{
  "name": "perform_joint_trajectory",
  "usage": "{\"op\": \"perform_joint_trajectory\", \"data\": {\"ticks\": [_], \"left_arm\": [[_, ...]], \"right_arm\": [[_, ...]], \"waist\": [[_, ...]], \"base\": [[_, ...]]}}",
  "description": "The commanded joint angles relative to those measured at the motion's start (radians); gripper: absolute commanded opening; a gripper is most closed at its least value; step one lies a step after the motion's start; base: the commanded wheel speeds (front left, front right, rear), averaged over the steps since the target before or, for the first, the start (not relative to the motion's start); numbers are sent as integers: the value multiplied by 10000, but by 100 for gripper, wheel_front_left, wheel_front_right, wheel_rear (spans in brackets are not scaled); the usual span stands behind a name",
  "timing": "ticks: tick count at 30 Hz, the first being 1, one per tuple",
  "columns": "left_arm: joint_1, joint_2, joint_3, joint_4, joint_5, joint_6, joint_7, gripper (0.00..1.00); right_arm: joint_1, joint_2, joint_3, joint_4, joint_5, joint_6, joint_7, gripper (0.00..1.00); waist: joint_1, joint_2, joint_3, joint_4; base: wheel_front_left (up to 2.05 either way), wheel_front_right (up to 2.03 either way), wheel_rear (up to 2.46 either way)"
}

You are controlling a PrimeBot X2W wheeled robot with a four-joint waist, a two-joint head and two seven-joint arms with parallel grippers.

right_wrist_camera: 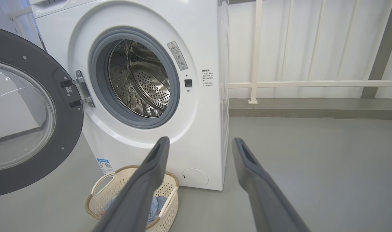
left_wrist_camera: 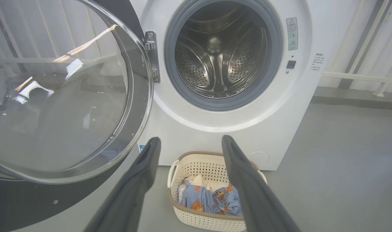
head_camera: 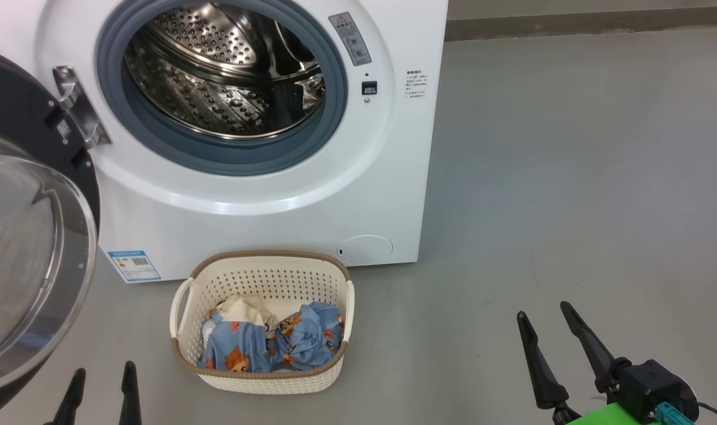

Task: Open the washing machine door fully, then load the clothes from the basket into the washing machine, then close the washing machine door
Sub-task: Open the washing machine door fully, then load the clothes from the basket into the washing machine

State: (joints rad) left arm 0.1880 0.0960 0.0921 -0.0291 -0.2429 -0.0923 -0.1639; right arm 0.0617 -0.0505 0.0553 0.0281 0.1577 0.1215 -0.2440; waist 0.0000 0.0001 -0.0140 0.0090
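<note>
Looking down from the head camera, you see the washing machine (head_camera: 258, 218) with its door (head_camera: 36, 260) swung wide to the left on its hinge (head_camera: 78, 109). The glass bowl of the door bulges toward the camera. Steel drum (head_camera: 216, 77) shows through the grey-blue gasket (head_camera: 334, 118).

Basket (head_camera: 269, 255): on the grey floor (head_camera: 570, 177), just in front of the machine, below the opening and near the round white cap (head_camera: 365, 249).

Clothes (head_camera: 275, 345): bunched inside the basket, light-blue bear-print pieces toward the front, a cream cloth behind them on the machine side.

Your left gripper (head_camera: 103, 370): lower left, just left of the basket and under the door's edge, fingers spread wide, nothing between them.

Your right gripper (head_camera: 542, 311): lower right, well apart from the basket, fingers likewise spread and holding nothing.

Neither gripper touches the basket, the clothes or the machine.
</note>
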Motion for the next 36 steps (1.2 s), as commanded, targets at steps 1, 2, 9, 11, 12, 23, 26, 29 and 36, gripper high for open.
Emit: {"op": "perform_joint_trajectory", "data": {"ticks": [1,2,9,11,12,23,26,29,36], "left_arm": [[-137,182,294,-186,68,35,-82,100],[-151,182,287,-193,60,44,-87,100],[-179,176,207,-222,-12,103,10,100],[-182,169,203,-253,-43,128,19,100],[-182,170,203,-271,-55,140,24,100],[-212,236,130,-450,-61,259,90,100],[-234,251,135,-474,-76,305,101,100],[-253,273,168,-462,-75,388,123,100],[-354,281,158,-396,-139,495,200,100]], "right_arm": [[-168,2,259,-210,10,92,-32,100],[-169,2,252,-205,13,92,-34,100],[-158,3,227,-125,37,92,-52,100],[-166,3,224,-107,43,92,-59,100],[-170,3,225,-100,43,92,-61,100],[-222,3,208,-86,32,92,-80,100],[-241,3,200,-86,37,92,-86,100],[-258,3,187,-74,40,92,-91,100],[-341,3,228,-58,42,92,-101,100]], "waist": [[0,-1,6,12],[0,-1,9,20],[0,-1,51,92],[0,-1,64,107],[0,-1,69,112],[0,-1,210,190],[0,-1,263,218],[0,-1,317,256],[0,-1,460,369]], "base": [[0,0,0],[0,0,0],[0,0,0],[0,0,0],[0,0,0],[0,0,0],[0,0,0],[0,0,0],[39,-39,0]]}}
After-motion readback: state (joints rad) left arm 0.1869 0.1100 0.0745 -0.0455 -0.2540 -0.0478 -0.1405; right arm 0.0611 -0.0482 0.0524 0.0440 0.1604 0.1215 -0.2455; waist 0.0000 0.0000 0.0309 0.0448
